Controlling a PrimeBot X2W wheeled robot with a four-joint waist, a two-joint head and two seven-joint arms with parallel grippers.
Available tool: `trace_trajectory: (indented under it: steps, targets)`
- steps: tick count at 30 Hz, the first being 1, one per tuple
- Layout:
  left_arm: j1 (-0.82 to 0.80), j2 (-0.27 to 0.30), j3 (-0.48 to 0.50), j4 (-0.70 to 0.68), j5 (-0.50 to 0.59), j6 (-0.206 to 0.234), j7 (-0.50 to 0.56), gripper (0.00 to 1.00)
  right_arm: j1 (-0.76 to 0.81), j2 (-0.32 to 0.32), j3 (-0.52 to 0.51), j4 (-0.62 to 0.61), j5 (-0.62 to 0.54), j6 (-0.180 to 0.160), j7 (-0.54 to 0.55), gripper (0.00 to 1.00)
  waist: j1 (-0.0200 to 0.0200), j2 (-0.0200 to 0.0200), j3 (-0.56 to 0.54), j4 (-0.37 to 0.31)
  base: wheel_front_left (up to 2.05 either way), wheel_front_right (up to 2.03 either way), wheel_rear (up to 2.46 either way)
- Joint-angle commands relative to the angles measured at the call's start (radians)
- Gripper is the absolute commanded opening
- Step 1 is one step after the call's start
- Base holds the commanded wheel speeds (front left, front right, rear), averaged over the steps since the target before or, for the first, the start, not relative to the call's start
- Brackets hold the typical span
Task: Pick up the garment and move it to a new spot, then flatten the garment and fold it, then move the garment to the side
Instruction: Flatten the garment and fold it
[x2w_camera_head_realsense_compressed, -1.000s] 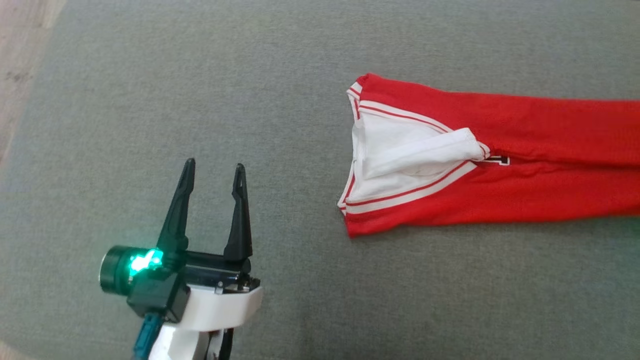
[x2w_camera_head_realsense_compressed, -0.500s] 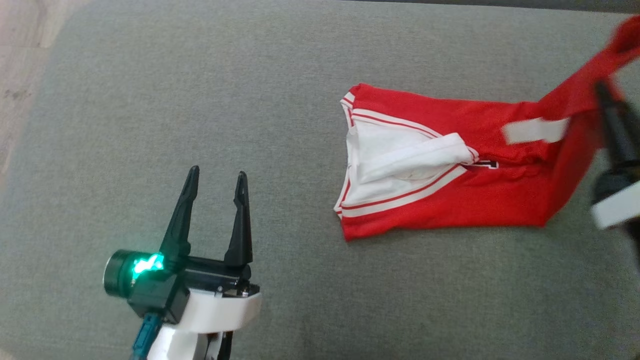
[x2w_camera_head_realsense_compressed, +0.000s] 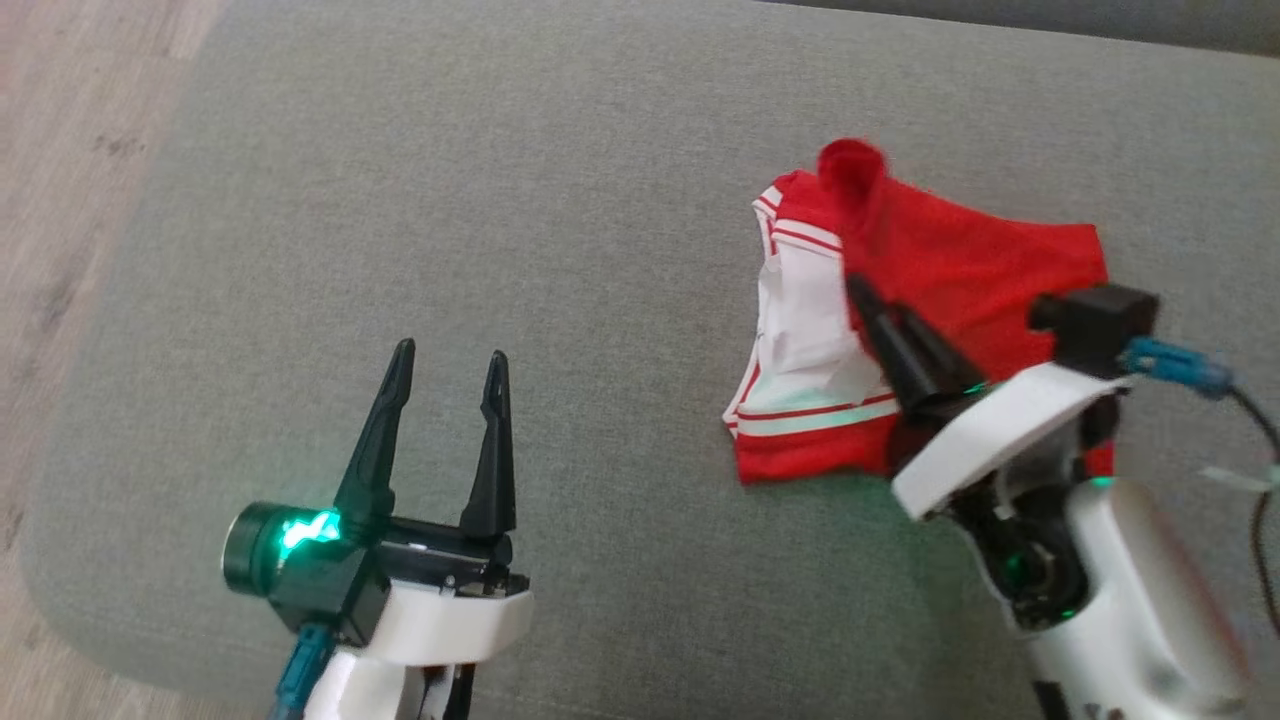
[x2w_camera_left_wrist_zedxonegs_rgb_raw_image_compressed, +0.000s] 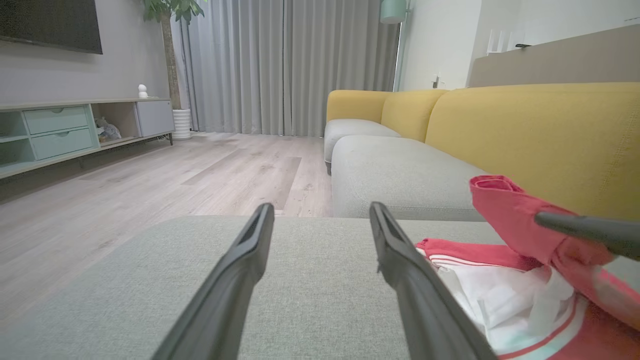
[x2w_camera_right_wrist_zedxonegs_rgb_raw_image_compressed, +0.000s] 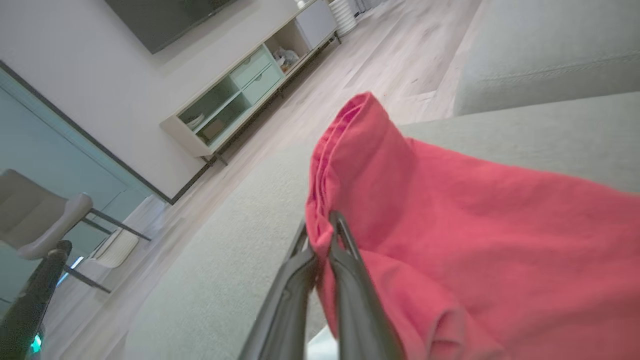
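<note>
Your right hand (x2w_camera_head_realsense_compressed: 857, 290) is clamped on a raised fold of the red garment (x2w_camera_head_realsense_compressed: 960, 265), holding it above the rest, which lies flat on the right side of the grey cushion (x2w_camera_head_realsense_compressed: 500, 200). Your left hand (x2w_camera_head_realsense_compressed: 450, 352) hovers empty over the cushion, fingers spread wide, well to the left of the garment.

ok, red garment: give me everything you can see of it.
The garment is soft red fabric with white-and-red striped trim, and a white lining shows at its open end. It lies flat on the grey cushion. One red end is doubled over the rest and raised, pinched in the shut right gripper. Nothing else touches it.
</note>
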Motion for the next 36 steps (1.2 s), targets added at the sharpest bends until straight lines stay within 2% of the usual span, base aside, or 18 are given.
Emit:
trace_trajectory:
  steps: [1,3,4,5,11,17,25,30,36]
  targets:
    - [-0.011,-0.003,0.026,-0.027,-0.005,0.003,-0.005,1.0,-0.044,0.016,0.03,-0.024,-0.002,-0.001,-0.017,0.0,0.0,0.0,0.001,0.006,0.0,0.0,0.0]
    - [-0.012,-0.003,0.022,-0.026,-0.011,0.006,-0.005,1.0,-0.048,0.029,0.055,0.006,-0.002,-0.001,-0.028,0.0,0.0,0.0,0.001,0.011,0.0,0.0,0.0]
    - [-0.012,-0.003,0.02,-0.026,-0.015,0.008,-0.005,1.0,-0.05,0.034,0.063,0.02,-0.003,-0.001,-0.034,0.39,0.0,0.0,0.0,0.014,0.0,0.0,0.0]
    - [-0.012,-0.003,0.018,-0.026,-0.018,0.011,-0.005,1.0,-0.053,0.039,0.067,0.032,-0.003,-0.001,-0.046,1.0,0.0,0.0,-0.001,0.015,0.0,0.0,0.0]
    - [0.001,-0.003,0.025,-0.008,-0.029,0.032,-0.005,1.0,-0.059,0.052,0.051,0.033,0.056,-0.001,-0.131,1.0,0.0,0.0,-0.027,0.0,0.0,0.0,0.0]
    - [0.017,-0.003,0.043,0.013,-0.034,0.052,-0.005,1.0,-0.011,-0.033,-0.07,0.009,0.052,-0.001,-0.316,1.0,0.0,0.0,-0.087,-0.054,0.0,0.0,0.0]
    - [0.074,-0.003,0.075,0.023,-0.028,0.048,-0.005,1.0,0.146,-0.106,-0.123,0.066,0.099,-0.001,-0.512,1.0,0.0,0.0,-0.176,-0.115,0.0,0.0,0.0]
    - [0.128,-0.003,0.088,0.032,-0.044,0.04,-0.005,1.0,0.241,-0.117,-0.134,0.146,0.0,-0.001,-0.54,1.0,0.0,0.0,-0.241,-0.138,0.0,0.0,0.0]
    - [0.197,-0.004,0.092,0.031,-0.028,0.025,-0.005,1.0,0.322,-0.074,-0.194,0.14,-0.242,-0.001,-0.541,1.0,0.0,0.0,-0.29,-0.158,0.0,0.0,0.0]
